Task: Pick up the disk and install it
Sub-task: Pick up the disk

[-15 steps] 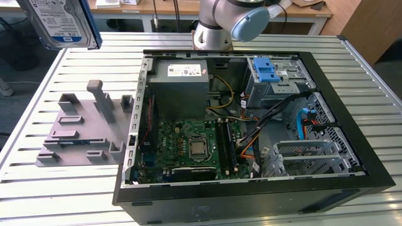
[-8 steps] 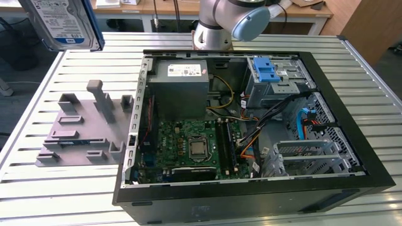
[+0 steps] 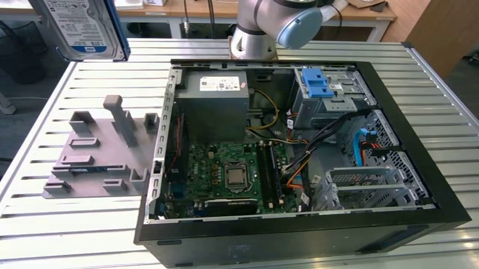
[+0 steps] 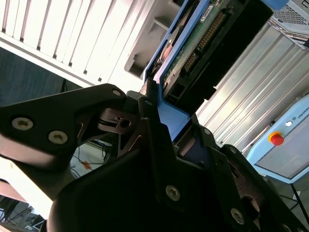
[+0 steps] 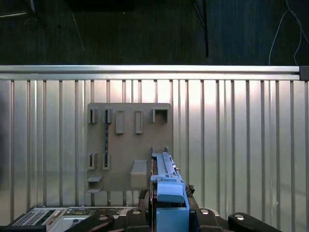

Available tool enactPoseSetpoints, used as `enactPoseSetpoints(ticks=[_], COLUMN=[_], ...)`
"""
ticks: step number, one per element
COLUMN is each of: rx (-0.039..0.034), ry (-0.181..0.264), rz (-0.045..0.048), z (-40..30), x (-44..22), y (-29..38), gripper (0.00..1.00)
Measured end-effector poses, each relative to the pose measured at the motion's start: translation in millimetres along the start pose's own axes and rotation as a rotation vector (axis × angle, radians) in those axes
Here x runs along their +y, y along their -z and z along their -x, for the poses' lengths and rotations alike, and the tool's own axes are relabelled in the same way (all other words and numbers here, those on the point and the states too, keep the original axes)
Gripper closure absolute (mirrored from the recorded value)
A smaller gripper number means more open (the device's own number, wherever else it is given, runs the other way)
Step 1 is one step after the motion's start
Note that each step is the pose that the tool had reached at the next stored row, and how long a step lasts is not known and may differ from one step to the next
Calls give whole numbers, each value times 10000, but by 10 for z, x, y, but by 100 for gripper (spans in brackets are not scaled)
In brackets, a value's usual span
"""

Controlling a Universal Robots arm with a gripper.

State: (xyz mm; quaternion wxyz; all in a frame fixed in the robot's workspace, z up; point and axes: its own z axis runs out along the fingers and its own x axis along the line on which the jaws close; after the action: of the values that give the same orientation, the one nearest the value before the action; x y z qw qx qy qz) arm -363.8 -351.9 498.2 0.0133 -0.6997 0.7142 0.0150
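My claw [image 4: 171, 121] grips the disk [image 3: 78, 25] by its blue frame, in the exterior view's upper left, apart from the open computer case [image 3: 299, 227].

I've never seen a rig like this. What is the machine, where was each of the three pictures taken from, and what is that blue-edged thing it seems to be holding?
The machine is a robot arm standing at the far edge of a slatted metal table. The exterior view comes from a camera off the arm, looking down on the table. Both wrist views come from cameras riding near the arm's wrist.

On the table sits an open computer case with its circuit boards showing. Beside it, on the exterior view's left, lies a grey holder board.

The gripper has black fingers closed on the disk, a hard drive in a blue plastic frame. The disk is held up off the table, not in the case. The first wrist view looks down past it onto the holder board.
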Motion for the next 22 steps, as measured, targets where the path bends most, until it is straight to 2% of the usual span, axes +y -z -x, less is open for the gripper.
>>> enactPoseSetpoints(ticks=[11,22], rx=[-2,-1], ry=[0,-2], rz=[0,10], z=[-41,-175], x=[-167,-279], y=[2,8], gripper=[63,63])
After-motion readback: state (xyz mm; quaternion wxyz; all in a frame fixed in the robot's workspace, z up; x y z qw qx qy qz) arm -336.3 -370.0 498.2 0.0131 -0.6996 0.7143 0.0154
